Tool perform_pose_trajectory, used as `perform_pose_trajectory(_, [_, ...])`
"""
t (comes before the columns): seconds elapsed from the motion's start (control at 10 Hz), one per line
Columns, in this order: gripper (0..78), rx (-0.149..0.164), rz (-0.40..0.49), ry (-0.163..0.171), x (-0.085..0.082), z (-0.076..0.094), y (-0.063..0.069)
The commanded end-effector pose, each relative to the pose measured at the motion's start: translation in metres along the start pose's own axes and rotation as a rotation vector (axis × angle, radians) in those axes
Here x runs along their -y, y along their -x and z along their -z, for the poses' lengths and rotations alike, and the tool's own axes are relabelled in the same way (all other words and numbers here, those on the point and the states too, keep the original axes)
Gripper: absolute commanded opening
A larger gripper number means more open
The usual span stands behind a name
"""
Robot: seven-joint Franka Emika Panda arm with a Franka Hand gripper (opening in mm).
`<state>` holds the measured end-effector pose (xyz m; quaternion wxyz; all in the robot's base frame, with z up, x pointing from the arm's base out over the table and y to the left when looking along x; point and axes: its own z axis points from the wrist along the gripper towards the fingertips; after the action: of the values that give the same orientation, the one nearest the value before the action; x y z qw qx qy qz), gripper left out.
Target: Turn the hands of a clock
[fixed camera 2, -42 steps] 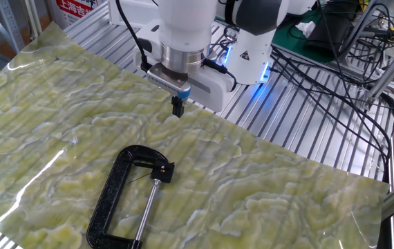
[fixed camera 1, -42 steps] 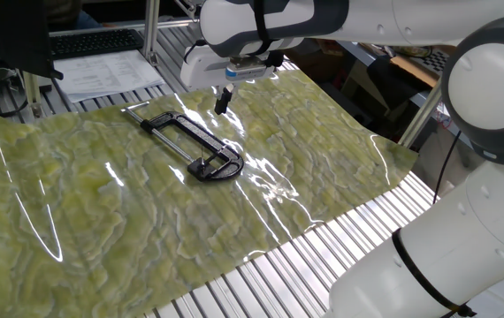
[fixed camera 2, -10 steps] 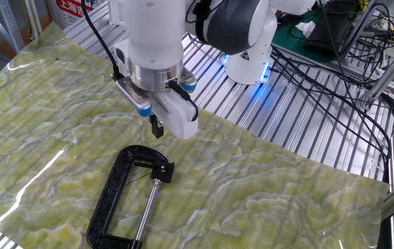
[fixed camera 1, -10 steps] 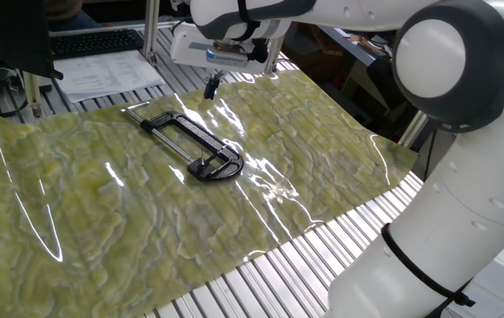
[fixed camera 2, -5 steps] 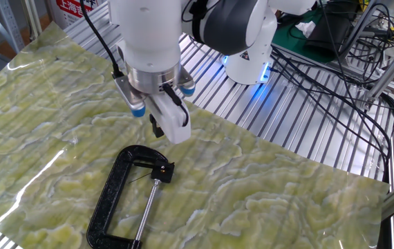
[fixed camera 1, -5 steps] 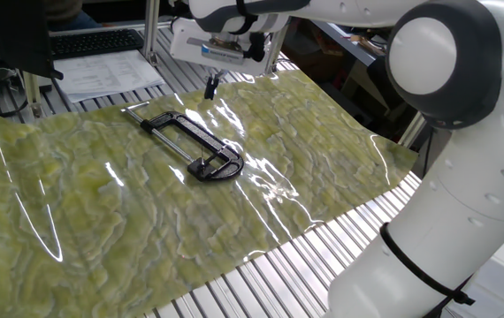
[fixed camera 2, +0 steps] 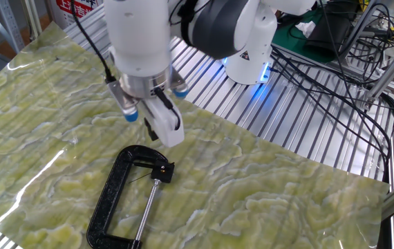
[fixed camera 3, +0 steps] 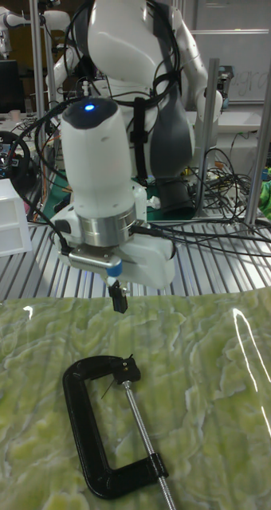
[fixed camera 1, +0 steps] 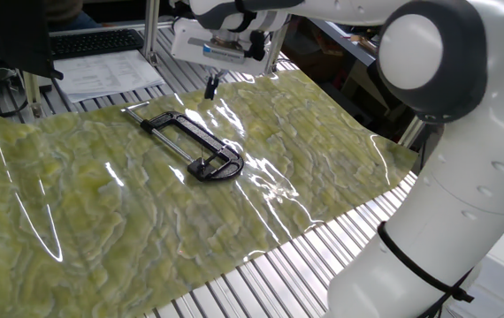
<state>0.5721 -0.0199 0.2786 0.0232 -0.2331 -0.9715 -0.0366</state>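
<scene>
Hanging point-down, the robot's black two-finger gripper has its jaws pressed together into one narrow tip, and we see nothing between them. We see that tip in the air above the mat, clear of every object, near the curved end of the clamp and just beyond it on the side toward the robot's base. The same gripper shows in one fixed view as a small dark point under a flat white hand; in the other fixed view the gripper is partly covered by the white hand housing.

Above the fingers we see a silver wrist ring, and above that the thick white arm with a small blue light glowing on top.

On the mat below lies the black metal C-clamp that stands for the clock; we can make out no dial or hands on it. It lies flat, with its curved frame at the end nearer the gripper and a long silver threaded rod running through the other end. The clamp's rod end is close to the edge of the mat.

We see the mottled yellow-green mat, covered in shiny clear film, spread over a table of ribbed silver metal slats.
</scene>
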Motion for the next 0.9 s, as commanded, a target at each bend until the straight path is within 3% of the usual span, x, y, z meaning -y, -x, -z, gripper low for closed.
perform_pose_trajectory(0.1, [0.0,0.010,0.037,0.001,0.003,-0.018,0.014])
perform_pose_trajectory(0.4, [0.0,0.024,0.070,0.002,0.012,-0.044,0.024])
perform_pose_trajectory(0.9, [0.0,0.037,0.102,0.011,0.016,-0.070,0.038])
